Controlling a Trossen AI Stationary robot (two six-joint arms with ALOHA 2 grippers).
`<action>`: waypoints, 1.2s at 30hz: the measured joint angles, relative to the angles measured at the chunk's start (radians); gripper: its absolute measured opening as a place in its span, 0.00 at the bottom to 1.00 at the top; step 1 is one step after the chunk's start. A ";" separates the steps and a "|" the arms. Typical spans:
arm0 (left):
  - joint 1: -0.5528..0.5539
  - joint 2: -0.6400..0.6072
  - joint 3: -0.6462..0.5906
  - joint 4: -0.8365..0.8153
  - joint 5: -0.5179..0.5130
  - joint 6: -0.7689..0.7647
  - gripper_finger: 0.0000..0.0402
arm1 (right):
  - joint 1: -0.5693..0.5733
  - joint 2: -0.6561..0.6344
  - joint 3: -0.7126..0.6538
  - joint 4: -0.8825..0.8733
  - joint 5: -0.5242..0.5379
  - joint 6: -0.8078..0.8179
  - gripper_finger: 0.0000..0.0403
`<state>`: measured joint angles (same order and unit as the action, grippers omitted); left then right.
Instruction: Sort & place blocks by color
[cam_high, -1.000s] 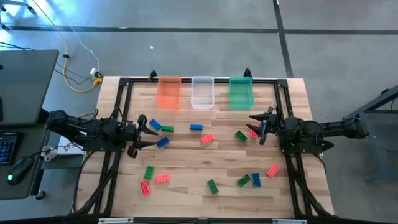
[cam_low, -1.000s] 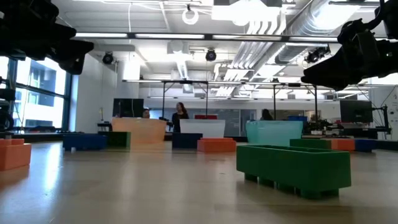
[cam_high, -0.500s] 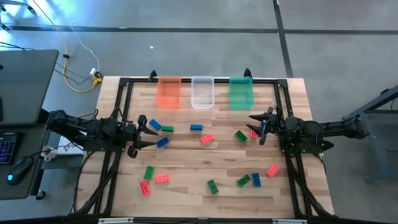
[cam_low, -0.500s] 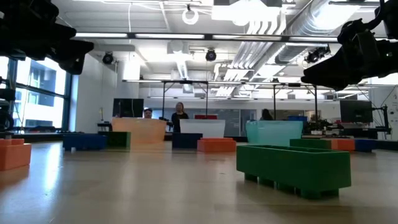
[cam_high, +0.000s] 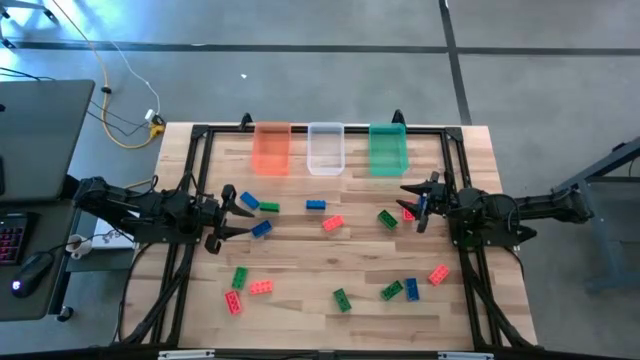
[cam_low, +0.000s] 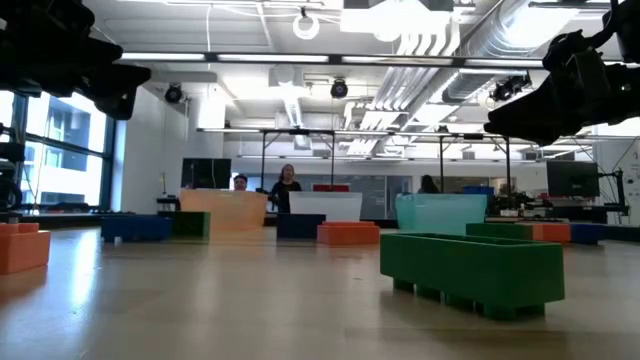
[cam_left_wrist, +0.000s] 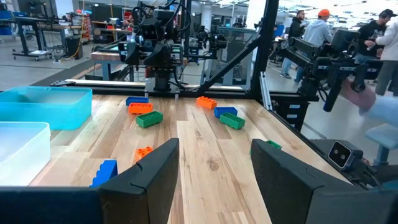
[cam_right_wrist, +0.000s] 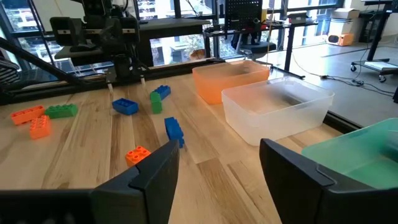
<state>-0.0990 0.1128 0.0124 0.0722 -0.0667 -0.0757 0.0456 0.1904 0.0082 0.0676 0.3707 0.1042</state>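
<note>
Several small studded blocks lie scattered flat on the wooden table: blue ones (cam_high: 261, 228) (cam_high: 316, 205), red ones (cam_high: 333, 223) (cam_high: 261, 287) and green ones (cam_high: 387, 218) (cam_high: 342, 299). My left gripper (cam_high: 240, 215) hangs level at the table's left side, open, with blue blocks just off its fingertips. At the table's right side my right gripper (cam_high: 414, 204) is also open, and a red block (cam_high: 408, 212) lies under its fingertips. Nothing sits between the fingers in the left wrist view (cam_left_wrist: 214, 180) or in the right wrist view (cam_right_wrist: 217, 180).
Three translucent bins stand in a row at the far edge: orange (cam_high: 271, 148), clear (cam_high: 325, 148) and green (cam_high: 388, 149). A black frame (cam_high: 200, 135) runs round the table. People move in the room behind. A green block (cam_low: 470, 270) lies close to the low camera.
</note>
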 joint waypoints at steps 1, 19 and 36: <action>0.000 0.000 0.000 0.000 0.000 0.000 0.47 | 0.000 0.000 0.000 0.000 0.000 0.000 0.53; 0.000 0.000 0.000 0.000 0.000 0.000 0.47 | 0.000 0.000 0.000 0.003 0.000 0.000 0.53; 0.000 0.000 0.000 0.001 0.000 0.000 0.47 | -0.001 0.000 0.004 0.021 -0.007 0.168 0.53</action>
<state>-0.0994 0.1127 0.0124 0.0731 -0.0666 -0.0754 0.0448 0.1902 0.0125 0.0886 0.3638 0.2720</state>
